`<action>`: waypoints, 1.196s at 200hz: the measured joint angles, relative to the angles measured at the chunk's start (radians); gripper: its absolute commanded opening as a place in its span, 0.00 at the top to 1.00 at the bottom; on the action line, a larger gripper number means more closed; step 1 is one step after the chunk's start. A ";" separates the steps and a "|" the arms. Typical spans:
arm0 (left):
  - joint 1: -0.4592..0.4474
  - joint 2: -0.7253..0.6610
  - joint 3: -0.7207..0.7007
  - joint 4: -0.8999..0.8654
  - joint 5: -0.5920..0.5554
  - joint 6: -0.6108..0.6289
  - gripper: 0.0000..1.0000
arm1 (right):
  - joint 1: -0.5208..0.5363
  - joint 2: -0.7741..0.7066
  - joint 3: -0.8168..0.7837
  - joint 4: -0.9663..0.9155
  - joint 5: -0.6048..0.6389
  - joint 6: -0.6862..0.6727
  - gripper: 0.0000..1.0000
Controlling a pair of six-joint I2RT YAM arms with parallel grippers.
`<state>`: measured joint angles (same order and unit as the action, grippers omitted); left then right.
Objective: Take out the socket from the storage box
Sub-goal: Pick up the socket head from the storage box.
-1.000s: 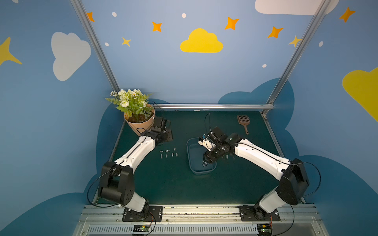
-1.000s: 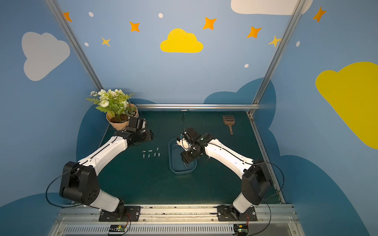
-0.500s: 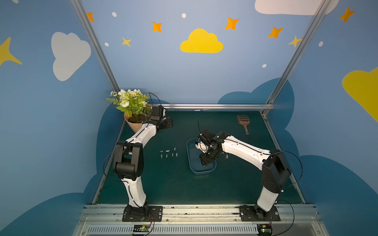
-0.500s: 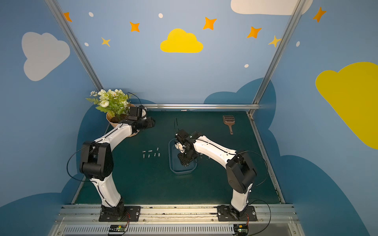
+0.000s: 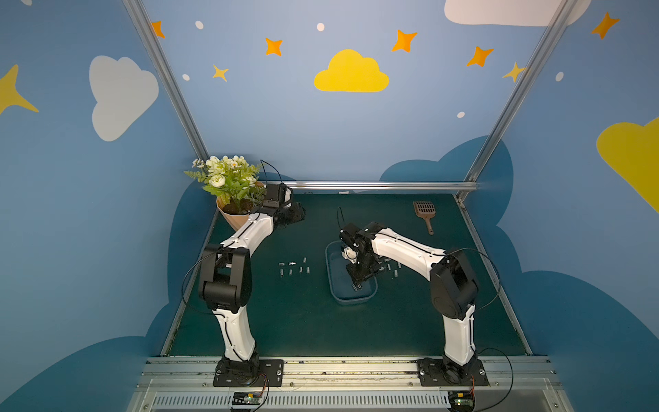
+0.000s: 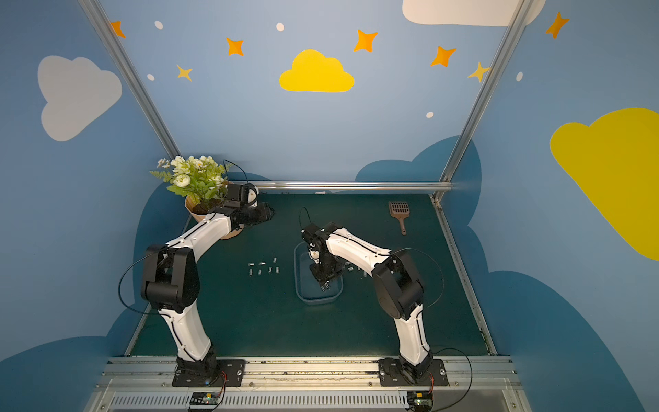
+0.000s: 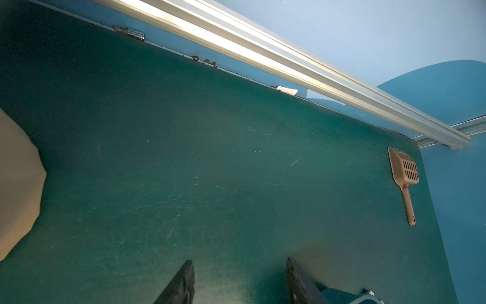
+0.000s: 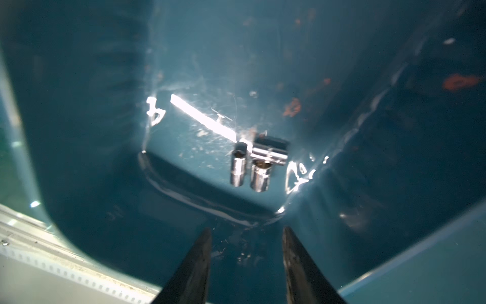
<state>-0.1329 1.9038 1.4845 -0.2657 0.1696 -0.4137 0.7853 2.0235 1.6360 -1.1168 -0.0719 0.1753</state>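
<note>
In both top views the see-through bluish plastic storage box (image 5: 351, 302) (image 6: 317, 300), rectangular with rounded corners, sits on the dark green bench (image 5: 303, 321) directly under the right fingers (image 5: 357, 281) (image 6: 323, 282). These fingers point down inside the box, near its end closest to the arm bases. Small scattered metal sockets (image 5: 294, 267) lie on the bench on the side of those fingers toward the left arm, and a few more lie just past the box's opposite wall. The left fingers (image 5: 299, 215) (image 6: 266, 212) hang well apart from the box, just beside the peach ribbed flowerpot (image 5: 233, 221) with white flowers.

In the left wrist view the left fingers (image 7: 181, 284) are spread with only bare bench (image 7: 184, 158) between them. A brown plastic slotted scoop (image 7: 405, 171) lies far ahead of them and off to one side.

In the right wrist view the right fingers (image 8: 194, 271) are spread apart with nothing between them, their tips down inside the storage box (image 8: 79, 105). Three short chrome cylindrical sockets (image 8: 260, 171) lie touching one another on the box floor, ahead of the fingertips and clear of them; two lie side by side, the third crosswise at their far ends.
</note>
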 measured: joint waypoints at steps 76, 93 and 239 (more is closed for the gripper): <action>0.000 0.000 0.000 -0.010 0.023 -0.030 0.45 | -0.030 0.104 0.070 -0.011 -0.023 -0.034 0.58; 0.000 0.000 0.000 -0.010 0.026 -0.033 0.44 | -0.031 0.120 0.074 -0.012 -0.026 -0.042 0.58; 0.000 0.032 0.030 -0.018 0.067 -0.027 0.44 | -0.036 0.194 0.104 -0.014 -0.026 -0.051 0.63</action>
<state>-0.1329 1.9362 1.5146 -0.2836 0.2367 -0.4412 0.7494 2.2173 1.7397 -1.1309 -0.0975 0.1246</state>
